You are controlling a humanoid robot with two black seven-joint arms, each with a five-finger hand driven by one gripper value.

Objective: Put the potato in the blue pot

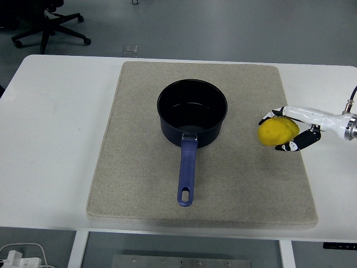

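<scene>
Bare mat (254, 184) lies between the right hand (290, 129) gripping the potato (277, 132) and the blue pot (192, 113); only the pot's wall stands between.

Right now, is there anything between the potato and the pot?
No. In the head view, only bare mat lies between the potato, held by the right hand, and the pot.

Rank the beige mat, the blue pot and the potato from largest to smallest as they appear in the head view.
1. Beige mat
2. Blue pot, handle included
3. Potato, held by the right hand
</scene>
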